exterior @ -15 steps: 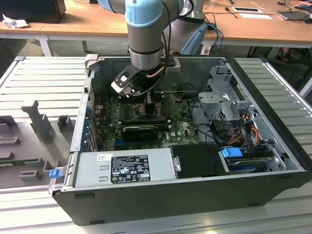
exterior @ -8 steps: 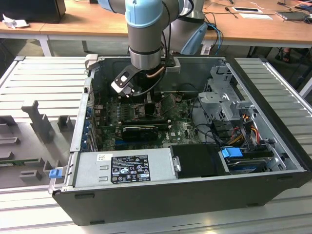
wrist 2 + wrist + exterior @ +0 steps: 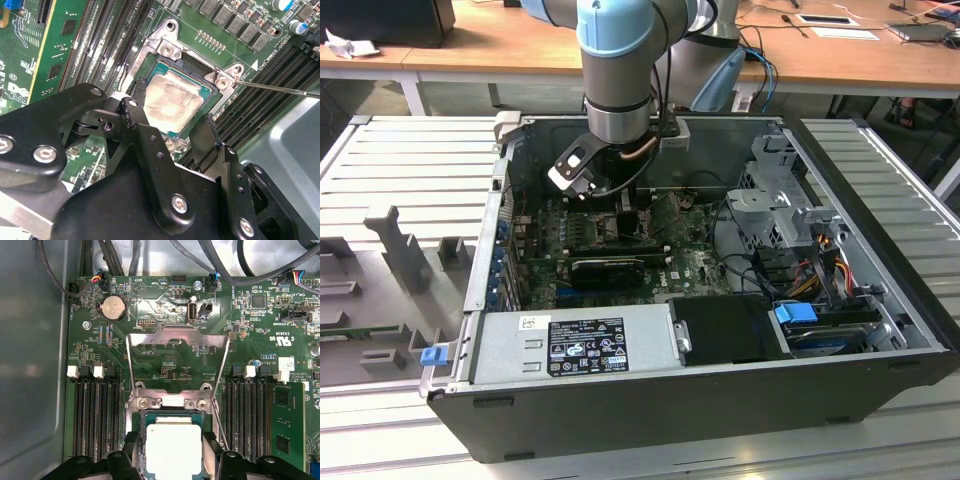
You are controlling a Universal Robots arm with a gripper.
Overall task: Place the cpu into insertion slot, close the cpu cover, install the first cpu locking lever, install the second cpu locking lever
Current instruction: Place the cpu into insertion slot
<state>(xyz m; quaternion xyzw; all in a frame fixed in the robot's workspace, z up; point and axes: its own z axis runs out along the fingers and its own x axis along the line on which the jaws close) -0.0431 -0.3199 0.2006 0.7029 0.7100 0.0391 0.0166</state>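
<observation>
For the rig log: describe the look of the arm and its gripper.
The silver-grey cylindrical robot arm is topped by a rounded pale blue joint housing, and thin dark cables run down beside it. A white-and-black block is mounted at its wrist. The matt black metal gripper is built of angular linked plates joined by silver hex-socket screws and round black pivots.

Silver-grey arm [image 3: 618, 105] with pale blue joint caps, matte black fingers [image 3: 151, 157] dotted with silver screws.
</observation>
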